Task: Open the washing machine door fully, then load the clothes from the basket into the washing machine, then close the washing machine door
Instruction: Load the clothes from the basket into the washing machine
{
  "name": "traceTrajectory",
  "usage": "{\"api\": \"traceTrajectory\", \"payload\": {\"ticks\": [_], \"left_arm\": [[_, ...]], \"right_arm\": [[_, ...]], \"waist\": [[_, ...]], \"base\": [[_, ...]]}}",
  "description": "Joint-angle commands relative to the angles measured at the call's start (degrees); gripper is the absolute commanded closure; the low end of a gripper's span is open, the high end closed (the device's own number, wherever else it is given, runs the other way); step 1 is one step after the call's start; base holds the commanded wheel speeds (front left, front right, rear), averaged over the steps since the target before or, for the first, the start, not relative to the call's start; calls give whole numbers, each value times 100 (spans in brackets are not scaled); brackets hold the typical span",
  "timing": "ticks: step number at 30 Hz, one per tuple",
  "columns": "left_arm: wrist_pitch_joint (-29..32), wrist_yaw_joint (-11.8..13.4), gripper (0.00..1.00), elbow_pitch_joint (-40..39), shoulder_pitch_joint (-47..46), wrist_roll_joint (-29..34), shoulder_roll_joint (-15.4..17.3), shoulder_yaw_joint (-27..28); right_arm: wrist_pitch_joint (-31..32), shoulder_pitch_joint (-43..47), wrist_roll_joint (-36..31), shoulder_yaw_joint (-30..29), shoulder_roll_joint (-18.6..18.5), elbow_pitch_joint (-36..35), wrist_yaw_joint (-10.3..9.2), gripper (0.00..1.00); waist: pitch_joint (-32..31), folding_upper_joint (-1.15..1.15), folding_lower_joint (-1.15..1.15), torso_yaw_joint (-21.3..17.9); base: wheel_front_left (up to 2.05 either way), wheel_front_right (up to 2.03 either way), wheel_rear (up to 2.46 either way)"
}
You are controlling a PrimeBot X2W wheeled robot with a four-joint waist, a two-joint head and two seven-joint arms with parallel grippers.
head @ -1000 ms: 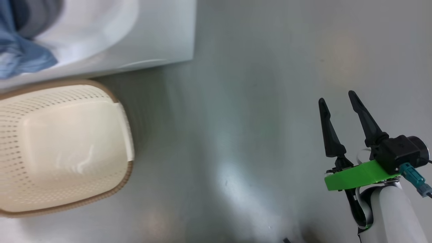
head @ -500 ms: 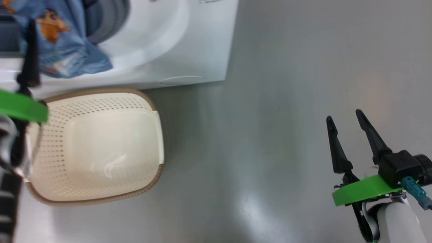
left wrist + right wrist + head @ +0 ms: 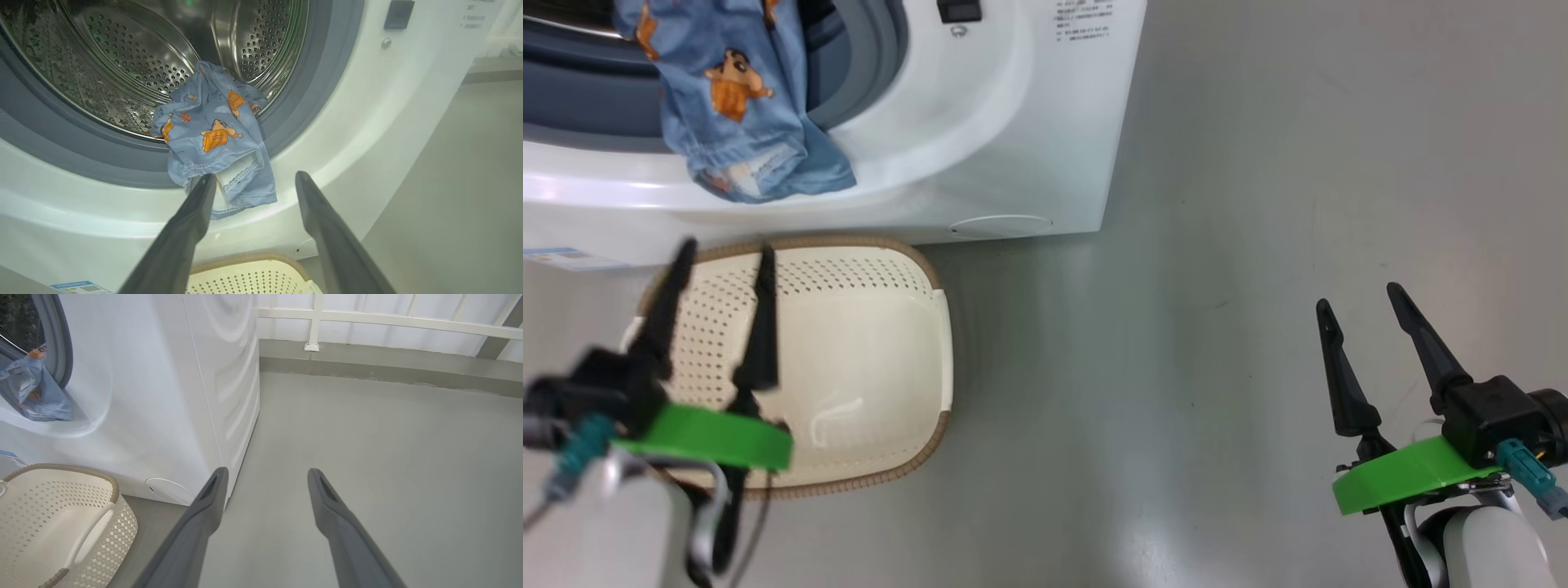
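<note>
clothes [image 3: 743,122] are left draped over the washing machine's [image 3: 1029,122] lip, hanging half outside; the basket [image 3: 890,269] below is emptied. the left gripper [image 3: 725,253] has been drawn back above it, jaws apart and empty, like the right gripper [image 3: 1357,296]; pushing the cloth inside is judged next

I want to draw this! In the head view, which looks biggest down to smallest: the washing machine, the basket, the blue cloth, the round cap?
1. washing machine, even though the picture's edge cuts it off
2. basket
3. blue cloth
4. round cap, clearly the smallest
</note>
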Motion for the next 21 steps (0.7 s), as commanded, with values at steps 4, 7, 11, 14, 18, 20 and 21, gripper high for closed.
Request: {"api": "traceTrajectory", "payload": {"ticks": [4,7,11,14,18,20,21], "left_arm": [[-30,117,0,-383,512,225,-188,329],[-30,91,0,-442,682,301,-417,388],[-30,101,0,-508,773,499,-606,480],[-30,76,0,-531,815,622,-687,534],[-30,35,0,-538,830,701,-747,593],[-30,-2,0,-539,828,759,-773,617],[-30,-17,0,-536,825,786,-785,631]], "right_arm": [[2,198,-42,160,-7,-168,9,0],[10,232,-36,169,-6,-173,9,0],[16,231,-25,201,-5,-169,9,0],[15,221,-20,227,-4,-164,9,0],[12,221,-22,239,-2,-161,9,0],[7,218,-19,237,-1,-157,9,0],[4,212,-18,238,0,-153,9,0]], "waist": [[-103,0,0,1],[-123,0,0,3],[-138,0,0,-15],[-144,0,0,-32],[-142,0,0,-45],[-133,0,0,-53],[-127,0,0,-57]], "base": [[0,0,0],[0,0,0],[0,0,0],[0,0,0],[0,0,0],[0,0,0],[0,0,0]]}}
